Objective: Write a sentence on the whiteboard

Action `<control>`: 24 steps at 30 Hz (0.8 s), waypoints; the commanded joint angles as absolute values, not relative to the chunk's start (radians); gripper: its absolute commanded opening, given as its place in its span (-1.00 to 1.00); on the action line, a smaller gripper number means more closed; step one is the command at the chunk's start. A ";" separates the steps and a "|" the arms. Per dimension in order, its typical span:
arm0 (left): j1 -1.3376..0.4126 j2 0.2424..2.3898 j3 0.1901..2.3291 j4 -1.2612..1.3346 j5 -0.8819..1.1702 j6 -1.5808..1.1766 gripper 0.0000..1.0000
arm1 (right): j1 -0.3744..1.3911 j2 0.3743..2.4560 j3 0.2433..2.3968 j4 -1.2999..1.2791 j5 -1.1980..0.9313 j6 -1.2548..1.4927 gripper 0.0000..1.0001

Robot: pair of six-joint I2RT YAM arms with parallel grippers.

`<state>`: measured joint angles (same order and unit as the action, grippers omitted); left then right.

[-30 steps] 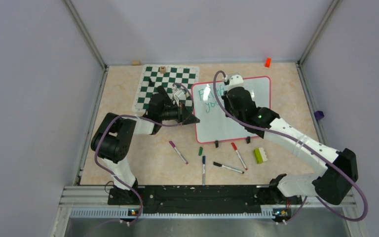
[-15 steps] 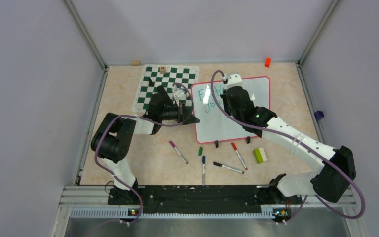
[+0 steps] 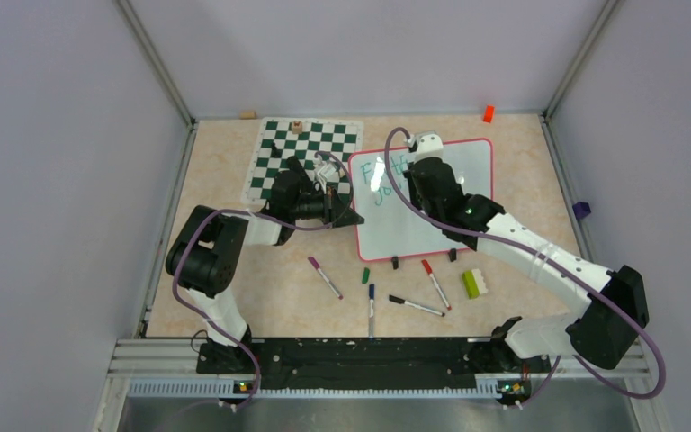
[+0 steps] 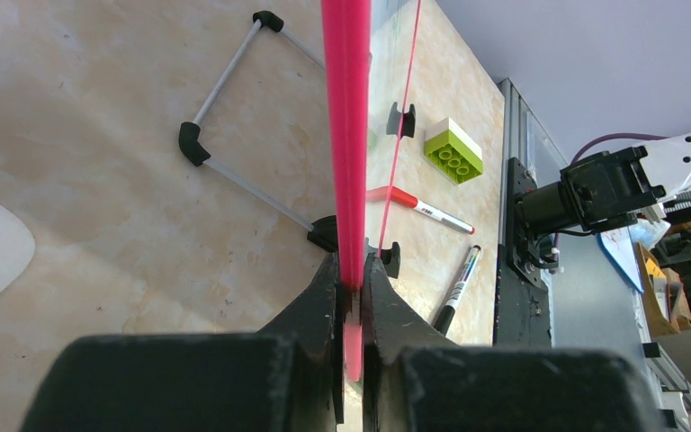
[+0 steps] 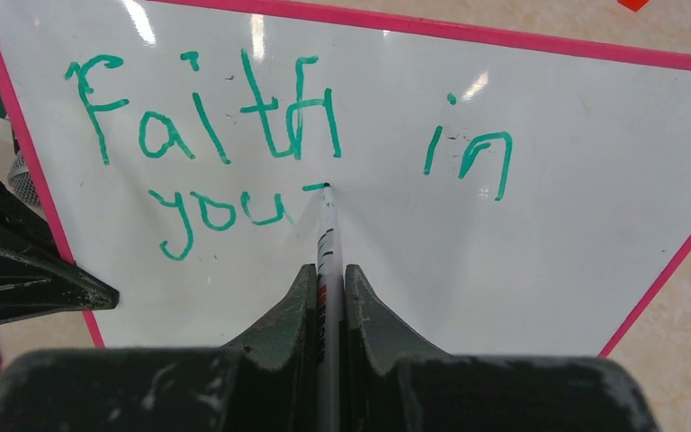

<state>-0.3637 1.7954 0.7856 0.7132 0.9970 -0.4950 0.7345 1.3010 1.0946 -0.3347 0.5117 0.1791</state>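
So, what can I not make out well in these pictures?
- Top view: the right arm covers part of the sentence; the letters are too small to read.
- Left wrist view: the whiteboard shows edge-on, so its face is hidden.
- Right wrist view: the right gripper hides the marker body and the board's near part.

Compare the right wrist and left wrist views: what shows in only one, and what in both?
Right wrist only: the sentence, reading "faith in you", and the right gripper pinching a marker, tip on the whiteboard. Left wrist only: a lime brick, a red-capped pen. Both: the left gripper clamping the whiteboard's pink frame.
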 commanded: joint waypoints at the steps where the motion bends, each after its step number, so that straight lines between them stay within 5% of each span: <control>1: -0.376 1.763 0.804 0.707 0.986 -0.460 -1.00 | 0.717 1.304 1.129 -0.316 0.564 0.181 -1.00; 24: -0.376 1.760 0.803 0.706 0.986 -0.460 -1.00 | 0.716 1.280 1.114 -0.325 0.480 0.182 -1.00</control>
<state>-0.3637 1.7950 0.7856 0.7097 0.9974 -0.4946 0.7284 1.2968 1.0946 -0.3374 0.4862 0.1833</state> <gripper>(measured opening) 0.056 0.090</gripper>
